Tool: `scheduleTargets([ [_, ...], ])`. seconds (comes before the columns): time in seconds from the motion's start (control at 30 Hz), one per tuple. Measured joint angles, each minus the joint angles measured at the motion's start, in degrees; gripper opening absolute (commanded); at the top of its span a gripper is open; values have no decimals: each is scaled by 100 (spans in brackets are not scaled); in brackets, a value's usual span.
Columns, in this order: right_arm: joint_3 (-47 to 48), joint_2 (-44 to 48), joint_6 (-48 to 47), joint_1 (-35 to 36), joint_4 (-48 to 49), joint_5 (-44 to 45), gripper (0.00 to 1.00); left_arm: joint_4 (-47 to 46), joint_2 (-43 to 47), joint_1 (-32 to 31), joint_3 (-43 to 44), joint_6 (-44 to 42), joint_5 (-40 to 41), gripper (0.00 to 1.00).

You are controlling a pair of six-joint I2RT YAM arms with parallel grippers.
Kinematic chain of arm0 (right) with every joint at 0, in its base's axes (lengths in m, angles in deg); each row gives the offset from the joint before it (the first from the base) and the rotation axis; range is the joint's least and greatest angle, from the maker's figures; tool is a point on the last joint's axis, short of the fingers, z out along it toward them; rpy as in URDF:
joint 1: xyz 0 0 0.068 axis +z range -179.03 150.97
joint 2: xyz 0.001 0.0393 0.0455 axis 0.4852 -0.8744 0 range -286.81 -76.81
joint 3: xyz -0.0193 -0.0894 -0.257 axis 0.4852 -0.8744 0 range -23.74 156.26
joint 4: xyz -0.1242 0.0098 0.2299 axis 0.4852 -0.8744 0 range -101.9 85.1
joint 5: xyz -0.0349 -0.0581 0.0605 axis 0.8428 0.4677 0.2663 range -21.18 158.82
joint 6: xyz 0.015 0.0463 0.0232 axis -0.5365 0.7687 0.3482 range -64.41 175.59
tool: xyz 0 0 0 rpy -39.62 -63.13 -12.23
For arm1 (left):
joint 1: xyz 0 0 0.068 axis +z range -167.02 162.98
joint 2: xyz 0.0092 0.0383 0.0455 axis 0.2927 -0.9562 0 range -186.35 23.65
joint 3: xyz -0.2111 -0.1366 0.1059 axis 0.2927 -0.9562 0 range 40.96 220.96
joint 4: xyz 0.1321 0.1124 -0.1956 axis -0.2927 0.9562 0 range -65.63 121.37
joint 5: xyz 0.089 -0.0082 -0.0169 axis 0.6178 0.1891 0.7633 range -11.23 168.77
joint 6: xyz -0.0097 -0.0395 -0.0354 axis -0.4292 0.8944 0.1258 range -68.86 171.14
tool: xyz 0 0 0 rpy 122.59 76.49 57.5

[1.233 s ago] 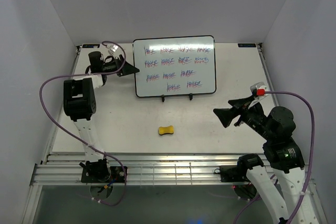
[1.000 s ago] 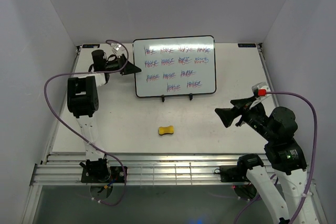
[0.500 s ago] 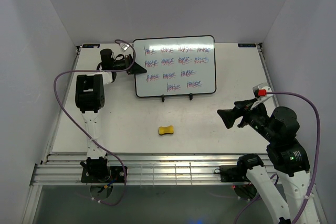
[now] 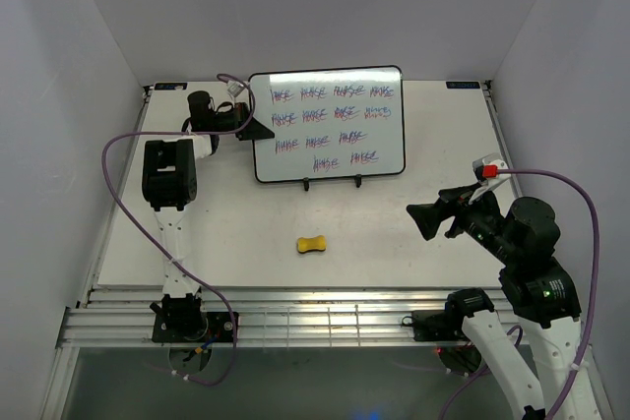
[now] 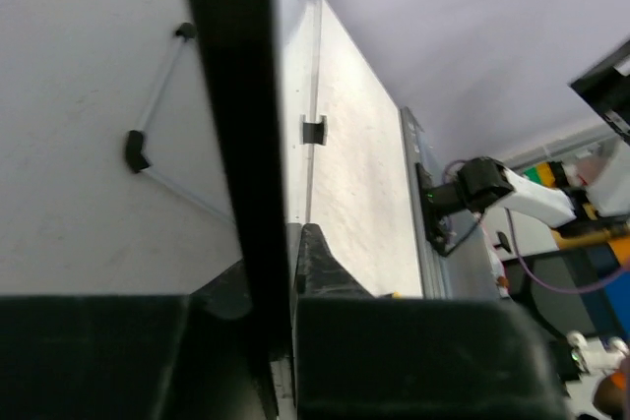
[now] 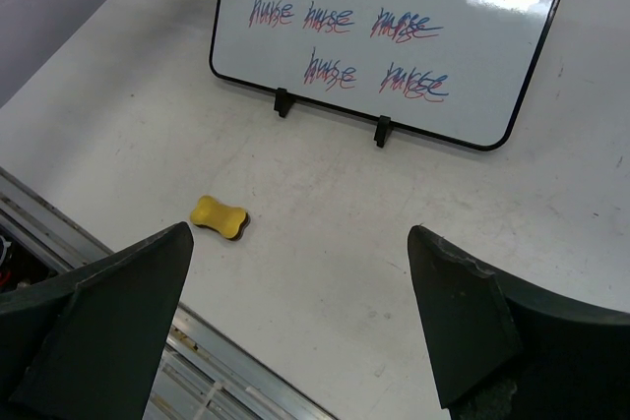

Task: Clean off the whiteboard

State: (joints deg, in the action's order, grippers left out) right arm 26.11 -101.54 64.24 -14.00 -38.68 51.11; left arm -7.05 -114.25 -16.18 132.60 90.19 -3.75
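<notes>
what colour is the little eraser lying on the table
The eraser is yellow, clearest in the right wrist view.

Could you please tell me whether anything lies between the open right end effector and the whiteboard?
Nothing visible does. From the right end effector, bare table runs straight to the whiteboard on its stand. The yellow eraser lies flat on the table, off to the left of that line and apart from the board.

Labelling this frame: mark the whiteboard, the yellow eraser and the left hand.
whiteboard (image 4: 328,127): top view, middle of its white face.
yellow eraser (image 4: 312,243): top view, its middle.
left hand (image 4: 264,131): top view, between its fingertips at the board's left edge.
</notes>
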Motion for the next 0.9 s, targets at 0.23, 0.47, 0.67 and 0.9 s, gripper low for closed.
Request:
scheduleTargets([
  [0.23, 0, -4, 15, 0, 2, -2, 96, -214, 20, -11, -48, 133, -164, 0],
  [0.47, 0, -4, 59, 0, 4, -2, 96, -1029, 98, -13, -271, 728, -111, 0],
  [0.67, 0, 11, 146, 0, 9, 20, 96, -3213, -107, -28, -232, 2920, -96, 0],
  [0.9, 0, 111, 173, 0, 4, 114, 96, -3963, -267, -15, -127, 3945, -83, 0],
])
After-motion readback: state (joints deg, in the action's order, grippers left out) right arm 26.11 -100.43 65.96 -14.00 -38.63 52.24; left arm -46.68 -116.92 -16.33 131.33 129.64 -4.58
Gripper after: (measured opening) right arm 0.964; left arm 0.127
